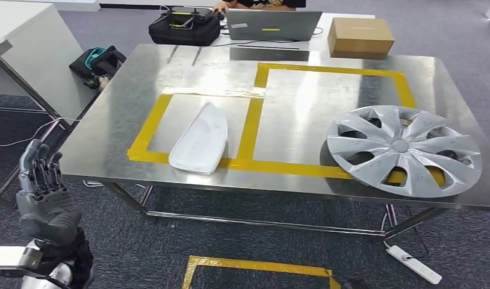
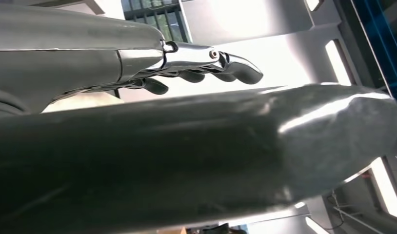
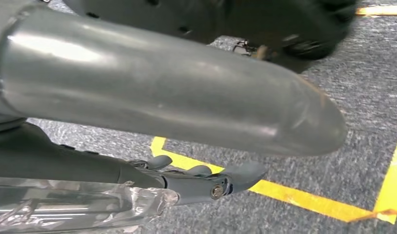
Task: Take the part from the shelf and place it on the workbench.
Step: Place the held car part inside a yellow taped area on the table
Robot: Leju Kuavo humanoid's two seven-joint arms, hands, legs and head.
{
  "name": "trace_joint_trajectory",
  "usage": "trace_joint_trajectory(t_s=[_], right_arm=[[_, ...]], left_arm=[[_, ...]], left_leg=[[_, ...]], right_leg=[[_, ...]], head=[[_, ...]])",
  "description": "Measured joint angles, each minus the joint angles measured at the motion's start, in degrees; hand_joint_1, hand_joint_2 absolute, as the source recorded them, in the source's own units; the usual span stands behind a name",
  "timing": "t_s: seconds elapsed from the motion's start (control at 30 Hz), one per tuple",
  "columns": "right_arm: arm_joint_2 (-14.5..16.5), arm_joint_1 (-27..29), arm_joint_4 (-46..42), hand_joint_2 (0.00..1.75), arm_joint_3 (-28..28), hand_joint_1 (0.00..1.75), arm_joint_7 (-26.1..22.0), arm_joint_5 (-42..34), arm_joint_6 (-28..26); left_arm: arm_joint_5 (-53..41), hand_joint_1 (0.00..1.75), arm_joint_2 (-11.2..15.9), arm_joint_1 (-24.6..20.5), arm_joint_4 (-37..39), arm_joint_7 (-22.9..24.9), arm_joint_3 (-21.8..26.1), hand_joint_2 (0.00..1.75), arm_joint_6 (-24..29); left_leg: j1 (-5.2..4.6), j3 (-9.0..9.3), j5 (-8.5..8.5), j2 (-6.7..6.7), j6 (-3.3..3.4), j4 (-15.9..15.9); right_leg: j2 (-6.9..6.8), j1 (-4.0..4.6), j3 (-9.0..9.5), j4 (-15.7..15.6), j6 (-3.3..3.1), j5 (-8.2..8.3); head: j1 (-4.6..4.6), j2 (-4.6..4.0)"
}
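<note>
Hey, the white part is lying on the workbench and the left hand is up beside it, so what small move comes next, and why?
Probably lower the left hand to the robot's side. The white part lies flat on the workbench inside the left taped box, and the hand hangs off the table's edge, fingers apart, holding nothing, so the placing looks done.

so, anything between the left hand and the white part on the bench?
Nothing visible. The left hand is raised off the workbench's near-left corner, and only bare steel and yellow tape separate it from the white part. The hubcap sits far right, clear of that path.
</note>
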Motion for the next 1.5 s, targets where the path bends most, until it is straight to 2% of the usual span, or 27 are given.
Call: trace_joint_trajectory(t_s=[0.07, 0.2, 0.27, 0.33, 0.4, 0.47, 0.5, 0.57, 0.63, 0.7, 0.73, 0.77, 0.83, 0.87, 0.9, 0.93, 0.97, 1.0, 1.07, 1.1, 1.17, 1.23, 1.3, 1.37, 1.4, 1.43, 1.5], right_arm=[[-0.01, -0.18, 0.01, 0.0, -0.12, 0.0, 0.06, 0.07, -0.08], [0.0, -0.24, 0.01, 0.0, -0.3, 0.0, 0.44, 0.14, -0.45], [-0.07, -0.26, 0.0, 0.0, -0.36, 0.0, 0.46, 0.14, -0.56], [-0.14, -0.32, -0.01, 0.0, -0.4, 0.0, 1.12, 0.19, -0.59], [-0.15, -0.28, -0.01, 0.0, -0.43, 0.0, 2.08, 0.26, -0.5], [-0.16, -0.24, -0.01, 0.0, -0.45, 0.0, 2.36, 0.29, -0.4], [-0.16, -0.27, -0.01, 0.0, -0.45, 0.0, 2.18, 0.13, -0.39], [-0.16, -0.36, -0.01, 0.0, -0.77, 0.0, 1.34, -1.45, -0.41], [-0.16, -0.5, -0.01, 0.0, -1.99, 0.0, 0.47, -4.26, -0.34], [-0.24, -0.61, -0.01, 0.0, -3.4, 0.0, -0.31, -5.99, -0.24], [-0.32, -0.61, -0.01, 0.0, -3.9, 0.0, -0.82, -6.27, -0.21], [-0.4, -0.61, -0.01, 0.0, -4.27, 0.0, -1.42, -6.42, -0.24], [-0.59, -0.74, -0.02, 0.0, -4.86, 0.0, -2.48, -6.66, -0.45], [-0.72, -0.83, -0.02, 0.0, -5.08, 0.0, -2.8, -6.75, -0.55], [-0.87, -0.9, -0.03, 0.0, -5.28, 0.0, -2.99, -6.82, -0.62], [-1.02, -0.93, -0.03, 0.0, -5.46, 0.0, -3.1, -6.87, -0.64], [-1.15, -0.96, -0.03, 0.0, -5.66, 0.0, -3.16, -6.89, -0.64], [-1.24, -1.01, -0.04, 0.0, -5.83, 0.0, -3.2, -6.89, -0.64], [-1.32, -1.29, -0.07, 0.0, -6.03, 0.0, -3.27, -6.93, -0.64], [-1.34, -1.41, -0.07, 0.0, -6.09, 0.0, -3.31, -6.98, -0.67], [-1.34, -1.45, -0.07, 0.0, -6.26, 0.0, -3.1, -7.07, -0.72], [-1.33, -1.35, -0.07, 0.0, -6.41, 0.0, -2.53, -7.01, -0.74], [-1.33, -1.34, -0.07, 0.0, -6.44, 0.0, -1.95, -6.92, -0.75], [-1.36, -1.28, -0.07, 0.0, -6.46, 0.0, -1.61, -6.88, -0.79], [-1.37, -1.22, -0.07, 0.0, -6.47, 0.0, -1.54, -6.88, -0.81], [-1.38, -1.15, -0.07, 0.0, -6.48, 0.0, -1.51, -6.88, -0.82], [-1.38, -1.08, -0.07, 0.0, -6.49, 0.0, -1.48, -6.88, -0.81]], left_arm=[[-0.22, 0.0, -0.01, 0.13, -0.32, 0.0, 0.17, 0.0, 0.23], [-0.55, 0.0, 0.13, 0.54, -0.74, 0.02, 0.43, 0.0, 1.16], [-0.4, 0.0, 0.22, 0.74, -0.74, 0.02, 0.69, 0.0, 1.14], [-0.7, 0.0, 0.24, 0.82, -0.69, 0.02, 0.86, 0.0, 1.15], [-1.25, 0.0, 0.24, 0.89, -0.61, 0.02, 0.87, 0.0, 1.49], [-1.41, 0.0, 0.32, 0.94, -0.56, 0.02, 0.81, 0.0, 2.0], [-1.35, 0.0, 0.4, 0.93, -0.55, 0.02, 0.77, 0.0, 2.24], [-1.32, 0.0, 0.57, 0.85, -0.55, 0.04, 0.73, 0.0, 2.89], [-1.41, 0.0, 0.73, 0.77, -0.54, 0.06, 0.73, 0.0, 3.6], [-1.46, 0.0, 0.84, 0.71, -0.52, 0.07, 0.72, 0.0, 4.12], [-1.56, 0.0, 0.87, 0.63, -0.49, 0.07, 0.7, 0.0, 4.44], [-1.77, 0.0, 0.9, 0.54, -0.43, 0.08, 0.66, 0.0, 4.92], [-2.32, 0.0, 0.98, 0.43, -0.24, 0.1, 0.53, 0.0, 6.12], [-2.5, 0.0, 1.03, 0.43, -0.13, 0.11, 0.46, 0.0, 6.61], [-2.57, 0.0, 1.09, 0.43, -0.01, 0.12, 0.4, 0.0, 6.92], [-2.57, 0.0, 1.13, 0.44, 0.11, 0.13, 0.37, 0.0, 7.08], [-2.56, 0.0, 1.16, 0.44, 0.22, 0.13, 0.34, 0.0, 7.17], [-2.56, 0.0, 1.19, 0.45, 0.32, 0.14, 0.33, 0.0, 7.21], [-2.55, 0.0, 1.24, 0.43, 0.43, 0.15, 0.33, 0.0, 7.33], [-2.55, 0.0, 1.31, 0.41, 0.44, 0.15, 0.31, 0.0, 7.44], [-2.56, 0.0, 1.5, 0.41, 0.47, 0.15, 0.23, 0.0, 7.77], [-2.76, 0.0, 1.79, 0.54, 0.53, 0.15, 0.13, 0.0, 8.3], [-3.05, 0.0, 2.11, 0.67, 0.65, 0.15, 0.02, 0.0, 8.97], [-3.21, 0.0, 2.37, 0.79, 0.86, 0.15, -0.14, 0.0, 9.38], [-3.25, 0.0, 2.48, 0.85, 0.99, 0.15, -0.21, 0.0, 9.48], [-3.25, 0.0, 2.55, 0.9, 1.12, 0.15, -0.25, 0.0, 9.56], [-3.26, 0.0, 2.66, 0.91, 1.3, 0.15, -0.27, 0.0, 9.63]], left_leg=[[-0.05, -0.24, -0.16, -0.08, -0.81, 0.47], [-0.18, -1.17, -0.5, -0.23, -2.06, 1.5], [-0.07, -2.85, -3.69, -0.18, -2.61, 5.14], [-0.05, -5.9, -8.19, -0.17, -2.9, 12.51], [-0.05, -7.46, -9.9, -0.17, -2.79, 17.37], [-0.14, -4.94, -7.28, -0.17, -2.19, 14.26], [-0.27, -2.38, -5.51, -0.17, -1.71, 10.33], [-0.65, 2.1, -3.79, -0.11, -1.05, 2.77], [-1.05, 3.21, -3.63, -0.04, -0.88, -0.04], [-1.12, 2.42, -2.5, 0.03, -0.46, -0.34], [-1.02, 1.93, -1.82, 0.08, -0.08, -0.49], [-0.88, 1.33, -1.11, 0.14, 0.24, -0.65], [-0.79, -0.12, 0.17, 0.21, 0.66, -0.63], [-0.82, -0.92, 0.81, 0.23, 0.69, -0.59], [-0.85, -1.78, 1.48, 0.25, 0.68, -0.53], [-0.87, -2.61, 2.09, 0.26, 0.63, -0.47], [-0.87, -3.39, 2.66, 0.26, 0.51, -0.39], [-0.85, -4.03, 3.16, 0.26, 0.34, -0.27], [-0.97, -4.92, 4.0, 0.26, -0.21, 0.07], [-1.03, -5.11, 4.41, 0.28, -0.49, 0.21], [-1.04, -5.26, 5.2, 0.3, -1.02, 0.33], [-0.92, -5.68, 4.47, 0.21, -1.69, 0.91], [-0.68, -7.27, 0.13, 0.14, -2.47, 4.95], [-0.34, -9.52, -5.06, 0.15, -3.06, 12.5], [-0.19, -10.05, -6.17, 0.15, -3.22, 15.47], [-0.08, -9.71, -6.04, 0.15, -3.32, 16.69], [0.1, -5.95, -3.31, 0.15, -3.32, 12.71]], right_leg=[[0.22, -0.02, 2.99, -4.87, -0.25, 1.17], [0.45, -0.04, 2.32, -4.93, -1.78, 1.35], [0.34, -0.08, 1.53, -5.01, -2.77, 1.88], [0.21, 0.07, 0.44, -5.0, -3.41, 2.58], [0.09, 0.32, -0.72, -4.99, -3.6, 3.4], [0.1, 0.62, -1.89, -4.99, -3.58, 4.38], [0.15, 0.72, -2.39, -4.99, -3.54, 4.92], [0.24, 0.85, -3.12, -5.08, -3.22, 6.0], [0.21, 0.71, -3.32, -5.52, -2.55, 7.09], [0.17, 0.53, -3.39, -6.05, -1.77, 7.83], [0.15, 0.51, -3.77, -5.61, -1.47, 6.92], [0.13, 0.52, -4.36, -4.12, -1.23, 4.92], [0.09, 0.52, -6.12, 2.46, -0.92, -1.19], [0.09, 0.53, -6.72, 6.21, -0.79, -3.36], [0.09, 0.55, -6.74, 9.0, -0.72, -4.18], [0.09, 0.57, -5.86, 9.91, -0.69, -3.66], [0.08, 0.57, -3.87, 8.66, -0.7, -2.29], [0.07, 0.57, -0.89, 5.48, -0.73, -0.9], [0.11, 0.64, 5.57, -3.0, -0.9, -0.72], [0.16, 0.7, 7.32, -5.95, -1.05, -1.29], [0.24, 0.87, 7.77, -7.7, -1.66, -1.75], [0.03, 0.78, 6.93, -7.68, -2.72, -1.04], [-0.21, 0.61, 5.93, -7.79, -3.71, 0.06], [-0.28, 0.63, 4.6, -7.71, -3.97, 1.36], [-0.3, 0.64, 3.87, -7.67, -3.95, 2.02], [-0.31, 0.64, 3.06, -7.63, -3.86, 2.64], [-0.29, 0.59, 1.71, -7.61, -3.53, 3.68]], head=[[0.1, 0.01], [-0.12, 0.01], [-0.26, 0.0], [-0.39, 0.0], [-0.42, 0.0], [-0.42, 0.0], [-0.4, 0.0], [-0.35, 0.0], [-0.49, 0.0], [-0.71, 0.0], [-0.64, 0.0], [-0.55, 0.0], [-0.34, 0.0], [-0.31, 0.0], [-0.32, 0.0], [-0.31, 0.0], [-0.32, 0.0], [-0.31, 0.0], [-0.34, 0.01], [-0.39, 0.01], [-0.49, 0.01], [-0.57, 0.01], [-0.78, 0.0], [-0.92, 0.0], [-0.93, 0.0], [-0.93, 0.0], [-0.93, 0.0]])
